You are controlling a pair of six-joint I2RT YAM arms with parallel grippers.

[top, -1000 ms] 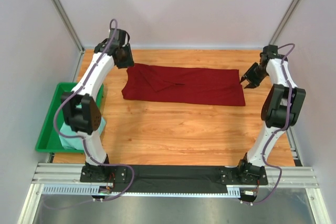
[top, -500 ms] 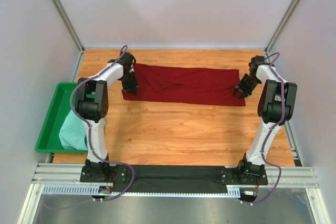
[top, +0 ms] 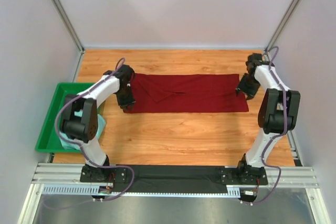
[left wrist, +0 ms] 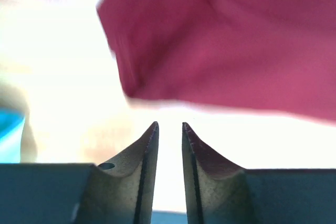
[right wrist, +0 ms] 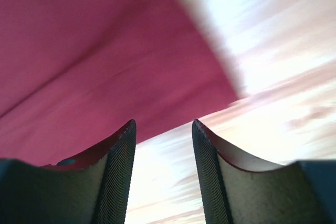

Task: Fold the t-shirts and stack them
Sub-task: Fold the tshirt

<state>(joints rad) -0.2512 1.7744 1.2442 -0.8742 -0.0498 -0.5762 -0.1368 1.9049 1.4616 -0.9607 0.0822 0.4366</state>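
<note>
Near left, your pale mint t-shirt (top: pixel 101 124) lies bunched in the bright green plastic tray (top: pixel 50 124). Farther back, the dark red t-shirt (top: pixel 189 93) lies flat across the wooden bench (top: pixel 178 135). At its left end your left gripper (left wrist: pixel 169 125) is barely parted. At its right end your right gripper (right wrist: pixel 161 124) is half open. Both are empty.

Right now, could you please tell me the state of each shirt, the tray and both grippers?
Red shirt: folded into a long strip, lying flat on the table.
Mint shirt: bunched up, partly hidden.
Tray: holding the mint shirt.
Left gripper: slightly open, empty, at the red shirt's left end.
Right gripper: open, empty, at its right end.
</note>
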